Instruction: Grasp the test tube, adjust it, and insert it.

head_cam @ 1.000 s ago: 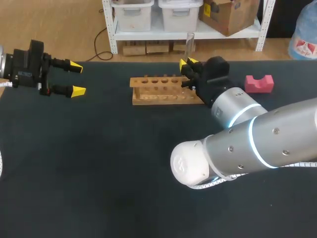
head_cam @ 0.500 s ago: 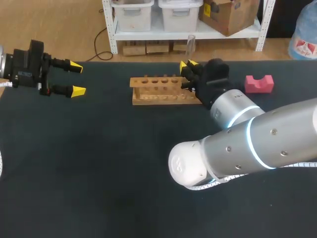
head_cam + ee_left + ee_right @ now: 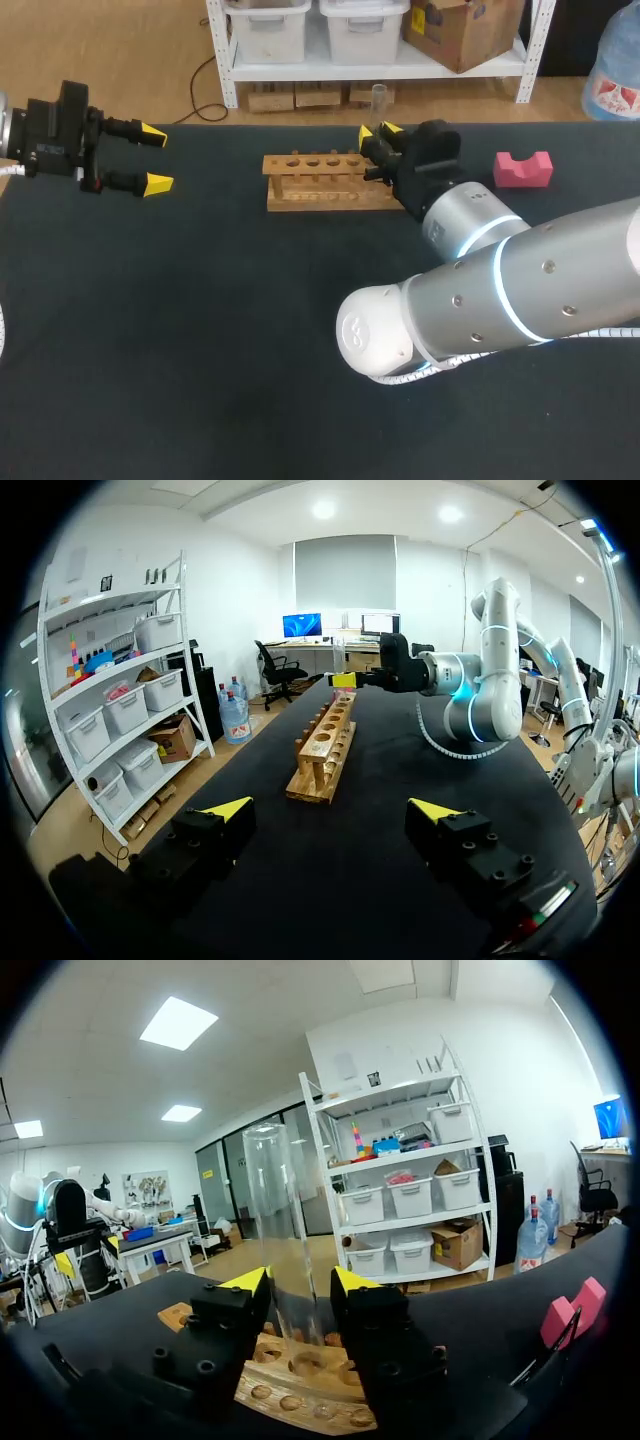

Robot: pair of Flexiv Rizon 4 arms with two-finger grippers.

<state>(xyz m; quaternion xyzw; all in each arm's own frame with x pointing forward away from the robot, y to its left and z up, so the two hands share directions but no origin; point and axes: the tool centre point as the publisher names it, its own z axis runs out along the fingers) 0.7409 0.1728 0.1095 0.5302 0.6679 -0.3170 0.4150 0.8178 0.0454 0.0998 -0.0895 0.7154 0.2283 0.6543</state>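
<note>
vertically, test tube [image 3: 280,1210] loose between fingers [image 3: 248,1281] of right gripper [image 3: 297,1283]

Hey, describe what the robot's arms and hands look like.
The right arm is thick silver tubing with glowing light-blue rings, a rounded white cap and white cable. The left hand and right hand are black, each with two yellow-tipped fingers.

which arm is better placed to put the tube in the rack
Right. The right arm's fingers are opening around the upright test tube at the wooden rack's end; the left arm's fingers are open, empty and far from the rack.
</note>
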